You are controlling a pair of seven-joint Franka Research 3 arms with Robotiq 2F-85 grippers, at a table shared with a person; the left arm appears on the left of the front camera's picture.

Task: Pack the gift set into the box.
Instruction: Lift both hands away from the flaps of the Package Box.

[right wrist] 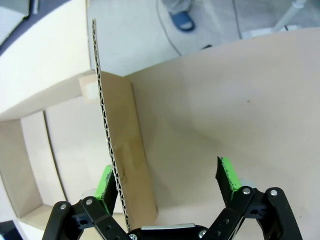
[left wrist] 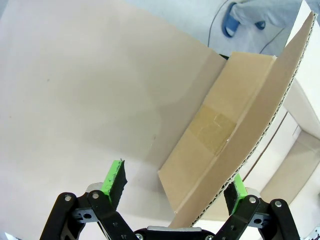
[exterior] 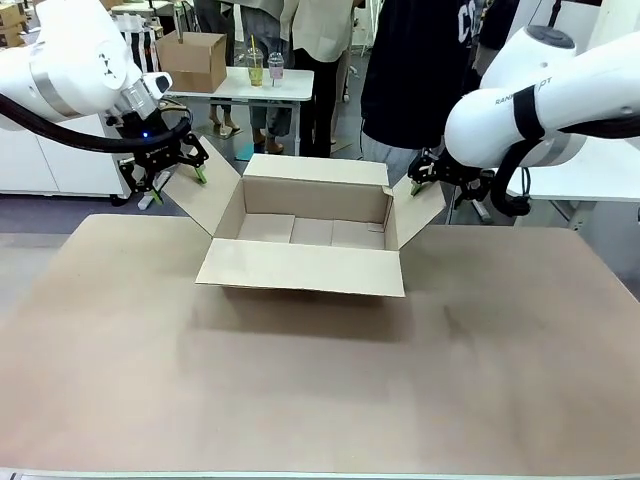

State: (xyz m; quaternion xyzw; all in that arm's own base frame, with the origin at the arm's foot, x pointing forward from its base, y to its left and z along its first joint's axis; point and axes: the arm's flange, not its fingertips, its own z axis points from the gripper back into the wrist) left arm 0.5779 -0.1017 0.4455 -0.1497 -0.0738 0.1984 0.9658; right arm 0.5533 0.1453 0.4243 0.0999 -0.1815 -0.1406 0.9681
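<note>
- Left gripper [left wrist: 172, 187]: jaws standing wide apart, straddling the corrugated edge of the box's left side flap [left wrist: 240, 125]; flap edge lying close to the 3 o'clock green pad [left wrist: 238, 187], contact not resolvable; 9 o'clock pad [left wrist: 114, 177] hanging clear over bare table [left wrist: 75, 100].
- Right gripper [right wrist: 167, 182]: jaws likewise spread wide, straddling the box's right side flap [right wrist: 107, 140]; flap edge running just beside the 9 o'clock pad [right wrist: 105, 182], touching or not cannot be told; 3 o'clock pad [right wrist: 227, 177] well clear of the cardboard.
- Neither gripper clamping anything.
- Front view: left gripper [exterior: 170, 170] hovering at the outer tip of the left flap, at about 10 o'clock from the box [exterior: 310, 235]; right gripper [exterior: 430, 172] partly hidden behind its own arm, at the top of the right flap, about 2 o'clock from the box.
- Box sitting on the table [exterior: 320, 380] at the far middle, all four flaps open: near flap folded outward and down toward 6 o'clock, far flap standing up, side flaps angling outward.
- Box interior showing bare cardboard floor with a taped seam.
- Person [exterior: 415, 70] standing behind the box at 12 o'clock.
- Smaller brown carton [exterior: 192, 60] and two drink cups [exterior: 264, 68] sitting on a white table in the background at 11 o'clock.
</note>
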